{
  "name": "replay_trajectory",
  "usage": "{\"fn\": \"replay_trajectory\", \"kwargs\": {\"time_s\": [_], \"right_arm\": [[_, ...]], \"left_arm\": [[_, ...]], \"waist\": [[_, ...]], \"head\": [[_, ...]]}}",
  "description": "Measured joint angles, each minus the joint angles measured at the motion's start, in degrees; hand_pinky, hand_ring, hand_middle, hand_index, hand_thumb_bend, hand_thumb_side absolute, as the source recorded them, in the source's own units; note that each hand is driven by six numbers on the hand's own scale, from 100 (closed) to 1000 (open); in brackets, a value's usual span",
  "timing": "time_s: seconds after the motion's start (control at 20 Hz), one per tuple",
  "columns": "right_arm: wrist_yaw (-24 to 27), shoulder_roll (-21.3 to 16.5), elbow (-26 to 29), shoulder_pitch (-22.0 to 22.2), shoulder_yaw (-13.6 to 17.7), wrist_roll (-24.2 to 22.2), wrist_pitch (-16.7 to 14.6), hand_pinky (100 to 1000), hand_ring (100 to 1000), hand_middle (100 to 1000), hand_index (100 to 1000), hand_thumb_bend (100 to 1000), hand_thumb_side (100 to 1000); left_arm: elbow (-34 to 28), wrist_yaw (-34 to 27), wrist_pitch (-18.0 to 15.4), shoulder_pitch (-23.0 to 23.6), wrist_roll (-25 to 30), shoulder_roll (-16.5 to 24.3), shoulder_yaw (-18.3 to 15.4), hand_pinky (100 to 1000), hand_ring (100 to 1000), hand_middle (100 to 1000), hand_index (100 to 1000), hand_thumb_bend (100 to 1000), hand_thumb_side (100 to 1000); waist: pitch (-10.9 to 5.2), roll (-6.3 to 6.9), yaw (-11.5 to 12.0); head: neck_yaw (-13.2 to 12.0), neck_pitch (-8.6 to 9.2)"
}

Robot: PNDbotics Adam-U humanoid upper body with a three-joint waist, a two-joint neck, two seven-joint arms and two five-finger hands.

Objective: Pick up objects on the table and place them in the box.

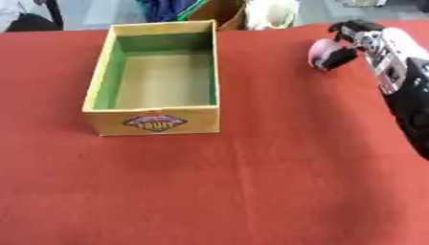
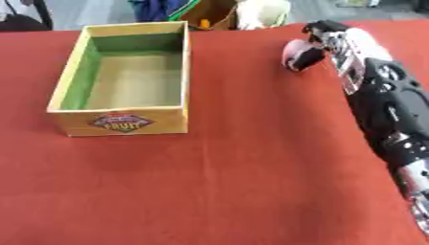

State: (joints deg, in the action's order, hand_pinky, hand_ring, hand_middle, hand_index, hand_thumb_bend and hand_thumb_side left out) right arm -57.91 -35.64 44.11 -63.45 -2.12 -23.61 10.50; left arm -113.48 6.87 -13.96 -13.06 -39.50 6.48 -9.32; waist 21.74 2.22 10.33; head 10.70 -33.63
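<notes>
A yellow cardboard box (image 1: 154,121) with a green inside and a fruit label on its front stands open on the red table, left of centre; it looks empty. At the far right my right hand (image 1: 358,42) reaches in from the right edge, its fingers open at a small pink and white rounded object (image 1: 319,52). The hand and object sit well to the right of the box, near the table's far edge. My left hand shows in neither view.
The red cloth (image 1: 251,182) covers the whole table. Beyond the far edge are a brown cardboard box (image 1: 220,12) and a pale bag (image 1: 272,13). My right forearm (image 2: 389,115) lies along the right side.
</notes>
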Motion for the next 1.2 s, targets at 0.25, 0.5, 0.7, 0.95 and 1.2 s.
{"fn": "replay_trajectory", "kwargs": {"time_s": [0.25,0.5,0.7,0.95,1.2], "right_arm": [[0.0,0.0,-0.18,-0.13,-0.01,0.66,-0.04,801,899,694,814,283,384],[0.23,-0.17,1.14,-0.56,-0.59,1.14,-1.28,784,873,617,741,290,345],[0.64,-0.31,1.97,-0.58,-1.09,0.99,-1.98,761,851,585,715,236,281],[1.86,-0.33,2.44,-0.58,-1.11,0.89,-2.29,703,804,532,668,100,100],[1.88,-0.34,2.58,-0.54,-1.11,2.78,-1.1,604,755,466,588,100,100]], "left_arm": [[0.0,-0.06,0.01,0.0,0.02,-0.01,0.0,616,507,462,637,100,688],[0.0,-0.06,0.03,0.03,0.03,-0.03,0.0,616,507,463,637,100,689],[0.0,-0.06,0.09,0.06,0.09,-0.39,0.0,616,508,463,637,100,689],[0.0,-0.06,0.12,0.09,0.13,-0.43,0.0,616,508,464,637,100,687],[0.0,-0.06,0.14,0.09,0.14,-0.43,0.0,616,507,463,637,100,681]], "waist": [[0.02,0.16,-0.34],[-0.04,0.27,-0.99],[-0.26,0.27,-1.16],[-0.43,0.21,-1.41],[-0.49,0.17,-1.47]], "head": [[-0.02,-0.03],[-0.29,-0.13],[-0.46,-0.14],[-0.48,-0.28],[-0.49,-0.4]]}}
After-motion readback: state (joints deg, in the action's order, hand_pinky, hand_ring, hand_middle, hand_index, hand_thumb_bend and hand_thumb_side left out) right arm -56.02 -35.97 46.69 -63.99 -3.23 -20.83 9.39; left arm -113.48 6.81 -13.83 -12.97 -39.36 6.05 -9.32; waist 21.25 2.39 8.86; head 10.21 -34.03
